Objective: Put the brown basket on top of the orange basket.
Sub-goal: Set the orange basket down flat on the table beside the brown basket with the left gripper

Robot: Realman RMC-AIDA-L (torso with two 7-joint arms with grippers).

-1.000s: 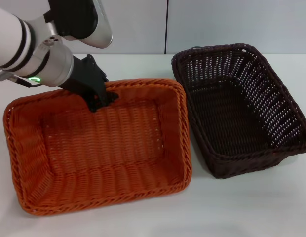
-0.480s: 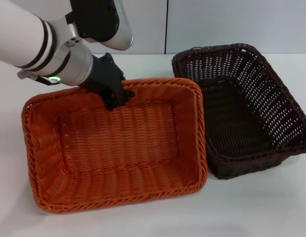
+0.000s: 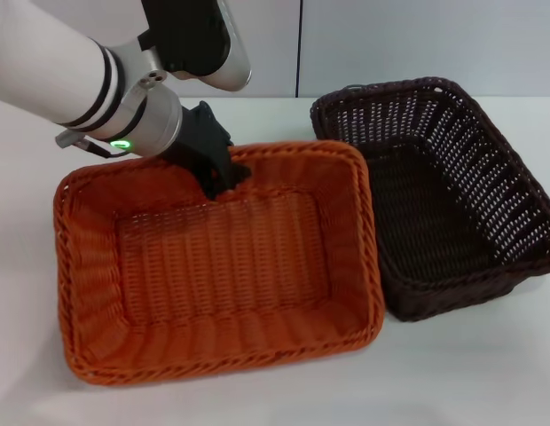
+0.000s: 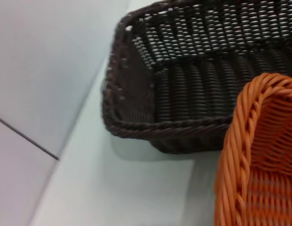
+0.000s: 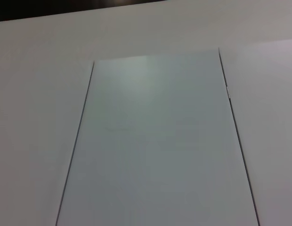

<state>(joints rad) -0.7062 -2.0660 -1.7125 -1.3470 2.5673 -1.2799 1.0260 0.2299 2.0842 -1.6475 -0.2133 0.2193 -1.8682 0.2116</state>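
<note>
The orange basket (image 3: 222, 266) is at centre left in the head view. My left gripper (image 3: 223, 177) is shut on the middle of its far rim. The basket's right side overlaps the left rim of the brown basket (image 3: 435, 204), which stands empty on the white table (image 3: 470, 364) at the right. I cannot tell whether the two baskets touch. The left wrist view shows the orange basket's corner (image 4: 259, 155) close to the brown basket's long side. My right gripper is out of view.
A pale wall (image 3: 390, 44) with a dark vertical seam runs behind the table. Bare table shows in front of both baskets and to their left. The right wrist view shows only pale wall panels (image 5: 155, 141).
My left gripper has carried the orange basket to the right. The basket now reaches the brown basket's left rim. The brown basket has not moved.
</note>
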